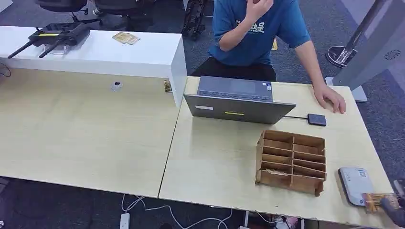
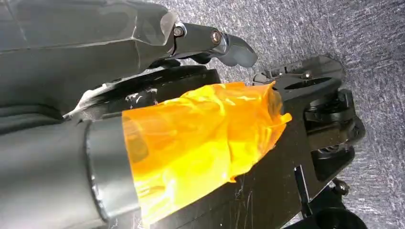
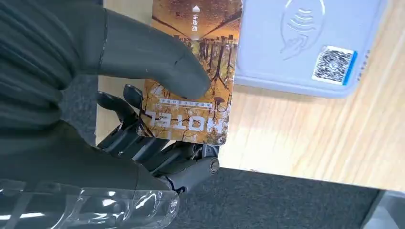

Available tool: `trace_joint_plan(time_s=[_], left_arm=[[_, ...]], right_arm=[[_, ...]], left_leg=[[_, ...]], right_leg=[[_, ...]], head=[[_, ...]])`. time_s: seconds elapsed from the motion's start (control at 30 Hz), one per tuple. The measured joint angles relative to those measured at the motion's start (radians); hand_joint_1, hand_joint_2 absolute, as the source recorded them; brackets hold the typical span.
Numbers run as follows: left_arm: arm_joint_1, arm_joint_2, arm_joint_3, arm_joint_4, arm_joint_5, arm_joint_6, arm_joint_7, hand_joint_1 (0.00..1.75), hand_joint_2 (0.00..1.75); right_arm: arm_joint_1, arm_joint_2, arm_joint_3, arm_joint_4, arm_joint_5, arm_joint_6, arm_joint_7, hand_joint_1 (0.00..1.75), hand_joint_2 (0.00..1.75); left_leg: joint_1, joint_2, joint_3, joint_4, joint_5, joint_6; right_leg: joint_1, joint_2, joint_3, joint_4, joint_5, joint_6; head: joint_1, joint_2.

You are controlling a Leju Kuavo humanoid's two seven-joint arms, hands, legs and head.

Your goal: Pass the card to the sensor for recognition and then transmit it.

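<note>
An orange-brown hotel card (image 3: 196, 71) is pinched between the thumb and dark fingers of my right hand (image 3: 157, 95). In the head view the card (image 1: 376, 200) and my right hand (image 1: 394, 207) sit at the table's near right corner. The white card sensor (image 1: 354, 183) lies flat there, just left of the card. Up close, the sensor (image 3: 305, 43) shows a wave symbol and a QR sticker; the card's edge lies right beside it, just short of the wave symbol. My left hand (image 2: 210, 43) hangs over grey carpet, its fingers holding nothing.
A brown cardboard compartment box (image 1: 291, 162) stands left of the sensor. A grey laptop (image 1: 236, 100) and a small black device (image 1: 316, 119) lie further back. A person in a blue shirt (image 1: 260, 28) sits behind the table, one hand (image 1: 329, 98) resting on it.
</note>
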Motion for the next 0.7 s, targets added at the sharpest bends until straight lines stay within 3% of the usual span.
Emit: trace_joint_plan(time_s=[0.33,0.7], left_arm=[[0.000,0.000,-0.001,0.000,-0.003,-0.001,0.001,0.00,0.00],[0.000,-0.001,-0.002,0.000,-0.003,-0.001,0.001,0.00,0.00]], right_arm=[[-0.011,-0.055,0.051,-0.004,0.005,0.035,0.027,1.75,1.75],[-0.011,-0.076,0.068,-0.008,0.000,0.038,0.029,1.75,1.75]], left_leg=[[0.000,0.000,0.000,0.000,0.000,0.000],[0.000,0.000,0.000,0.000,0.000,0.000]], right_leg=[[0.000,0.000,0.000,0.000,0.000,0.000],[0.000,0.000,0.000,0.000,0.000,0.000]], head=[[0.000,0.000],[0.000,0.000]])
